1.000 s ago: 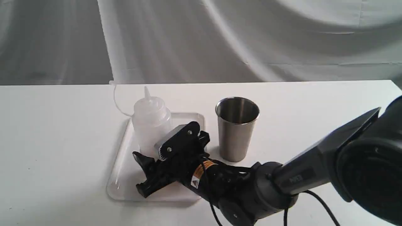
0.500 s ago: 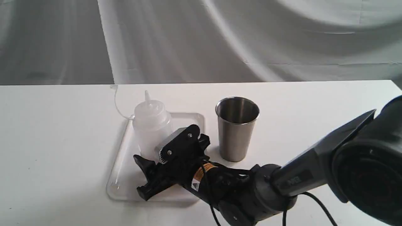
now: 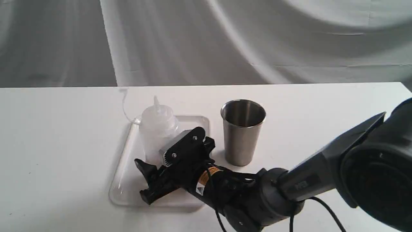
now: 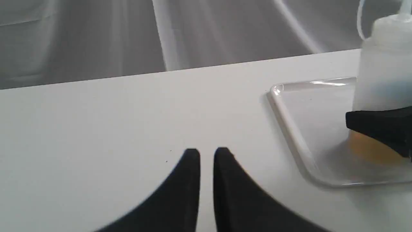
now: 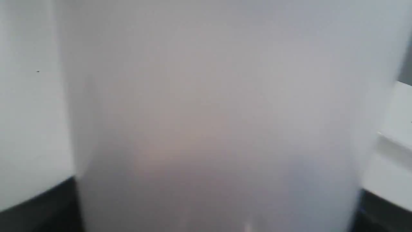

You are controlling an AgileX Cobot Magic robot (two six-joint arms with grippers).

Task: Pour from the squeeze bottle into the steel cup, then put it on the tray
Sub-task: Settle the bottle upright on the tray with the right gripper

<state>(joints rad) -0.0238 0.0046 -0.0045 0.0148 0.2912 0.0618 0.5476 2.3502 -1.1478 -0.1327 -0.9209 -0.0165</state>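
Note:
The squeeze bottle [image 3: 157, 129] stands on the tray [image 3: 128, 180], nozzle up, its cap strap curling off to the left. Amber liquid shows low in the bottle [image 4: 383, 64] in the left wrist view. My right gripper [image 3: 153, 158] is opening around the bottle's lower body, one finger on each side. The bottle's wall [image 5: 206, 112] fills the right wrist view. The steel cup [image 3: 243, 132] stands upright on the table just right of the tray. My left gripper [image 4: 207, 154] is shut and holds nothing, well above bare table beside the tray's rim [image 4: 289, 112].
The white table [image 3: 322, 112] runs back to a grey cloth backdrop [image 3: 225, 42]. My right arm [image 3: 305, 183] reaches in from the lower right, passing in front of the cup's base. The left arm is out of the exterior view.
The bottle has dropped lower between my right gripper's fingers and its nozzle has swung to the right. The cup and tray have stayed put.

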